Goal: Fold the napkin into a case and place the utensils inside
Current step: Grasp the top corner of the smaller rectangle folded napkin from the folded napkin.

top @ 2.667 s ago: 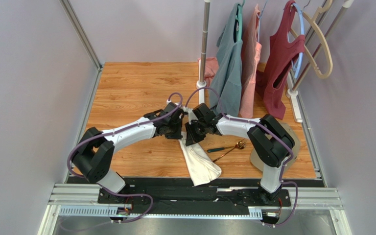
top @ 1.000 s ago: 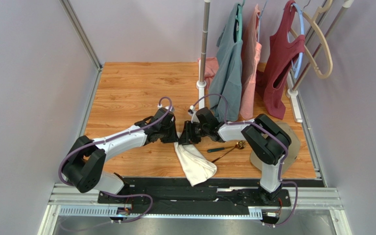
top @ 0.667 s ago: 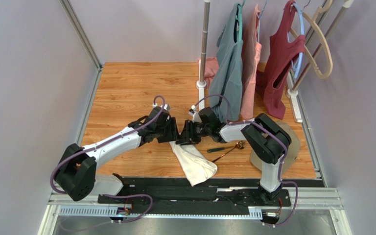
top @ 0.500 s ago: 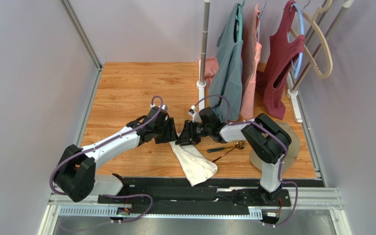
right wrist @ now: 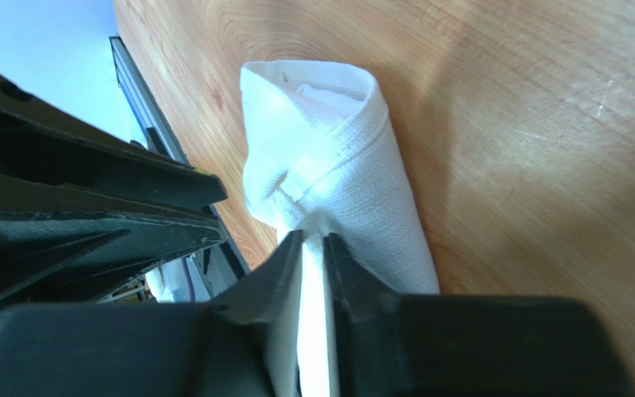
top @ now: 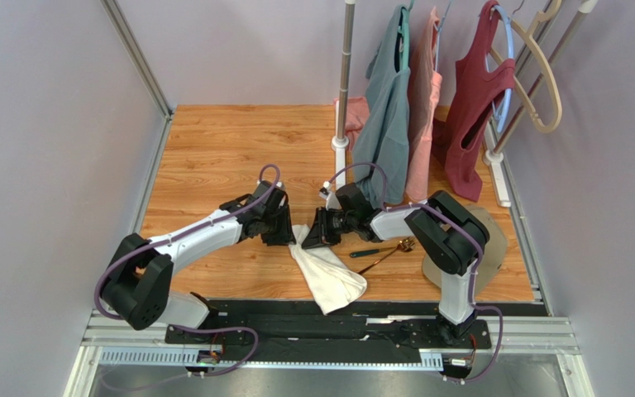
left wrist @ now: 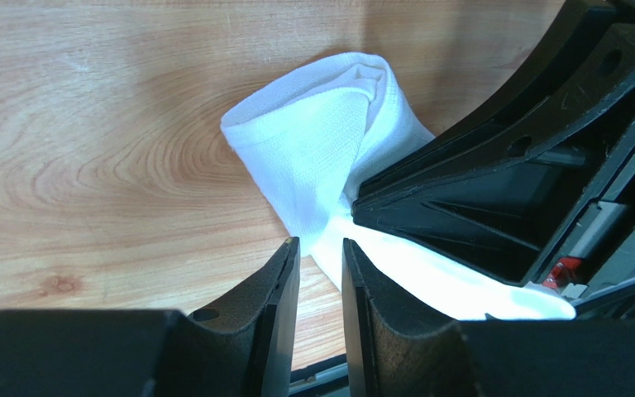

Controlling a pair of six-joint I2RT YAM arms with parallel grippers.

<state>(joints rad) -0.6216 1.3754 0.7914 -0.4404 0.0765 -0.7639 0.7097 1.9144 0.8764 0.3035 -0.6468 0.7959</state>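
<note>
Napkin [right wrist: 337, 149] is pinched in my right pincer [right wrist: 312, 240]. My left pincer [left wrist: 319, 246] is narrow; grip unclear. Best fold softly toward five o'clock.

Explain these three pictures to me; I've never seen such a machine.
The machine is two robot arms bolted at the near edge of a wooden table, each ending in a two-fingered pincer. The wide picture comes from a fixed camera above and behind them: the left arm is on the left, the right arm on the right. The other two pictures come from a camera on each wrist, looking out past its own pincer. On the table lie a white napkin, loosely folded, and, to its right, the utensils. Clothes hang at the back. The right pincer is clamped on the napkin. The left pincer is nearly closed at the napkin's edge; whether it grips is unclear.
</note>
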